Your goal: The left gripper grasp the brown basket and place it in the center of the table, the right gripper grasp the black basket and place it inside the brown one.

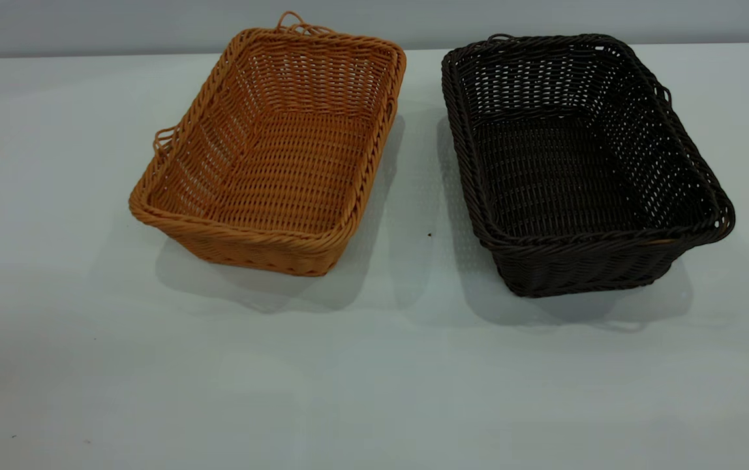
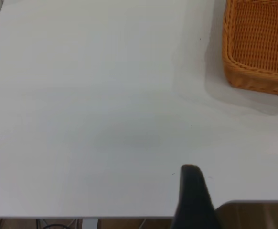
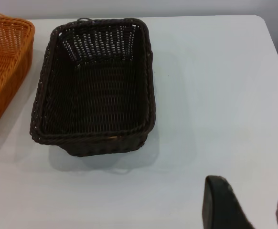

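The brown basket stands upright on the white table, left of centre; its corner shows in the left wrist view. The black basket stands beside it on the right, apart from it and with nothing inside. Neither arm appears in the exterior view. My left gripper hovers by the table's edge, well away from the brown basket; one dark finger shows, with nothing next to it. My right gripper is open and holds nothing, short of the black basket.
A narrow strip of bare table separates the two baskets. The table's edge and a wooden floor lie just under the left gripper. The table's rounded corner lies beyond the black basket. The brown basket's side shows in the right wrist view.
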You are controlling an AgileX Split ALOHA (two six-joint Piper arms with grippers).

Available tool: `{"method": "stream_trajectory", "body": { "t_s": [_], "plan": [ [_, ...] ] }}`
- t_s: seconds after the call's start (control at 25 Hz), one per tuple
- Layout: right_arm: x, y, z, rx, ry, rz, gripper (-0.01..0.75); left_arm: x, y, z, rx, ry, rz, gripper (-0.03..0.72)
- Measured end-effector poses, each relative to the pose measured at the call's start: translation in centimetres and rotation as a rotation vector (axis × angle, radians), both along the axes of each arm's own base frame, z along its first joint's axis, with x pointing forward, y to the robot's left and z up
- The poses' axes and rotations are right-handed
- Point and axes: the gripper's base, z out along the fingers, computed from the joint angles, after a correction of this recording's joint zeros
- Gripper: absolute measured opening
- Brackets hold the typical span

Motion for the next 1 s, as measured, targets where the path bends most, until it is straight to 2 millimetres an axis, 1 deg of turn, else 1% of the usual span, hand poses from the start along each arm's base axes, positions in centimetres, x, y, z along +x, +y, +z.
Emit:
{"method": "stream_trajectory", "body": {
  "t_s": [0.36,0.44,0.52,0.6,0.68,0.8,0.84,0.92,1.0],
  "plan": [
    [0.1,0.1,0.0,0.007,0.002,0.004,0.239,0.0,0.0,0.0,0.003,0.000,0.003,0.436],
    [0.6,0.2,0.1,0.022,0.035,0.013,0.253,0.3,0.0,0.1,-0.003,0.024,0.008,0.436],
    [1.6,0.4,0.1,0.034,0.099,0.039,0.291,1.3,0.0,0.5,-0.009,0.088,0.011,0.436],
    [2.9,0.5,0.1,0.044,0.173,0.063,0.358,3.1,0.0,1.1,-0.004,0.165,0.008,0.436],
    [4.5,0.6,-0.1,0.062,0.257,0.075,0.449,5.2,0.0,1.7,-0.001,0.222,0.004,0.436],
    [6.9,0.7,-0.4,0.075,0.345,0.104,0.570,8.8,-0.1,2.3,0.007,0.284,-0.017,0.449],
    [7.6,0.8,-0.5,0.084,0.361,0.119,0.600,10.1,-0.2,2.3,0.011,0.298,-0.031,0.459],
    [9.2,1.0,-0.5,0.117,0.370,0.138,0.624,12.5,-0.4,2.1,0.008,0.321,-0.065,0.482],
    [11.0,1.4,-1.0,0.170,0.409,0.164,0.628,14.7,-0.7,1.7,-0.001,0.324,-0.108,0.506]
  ]
}}
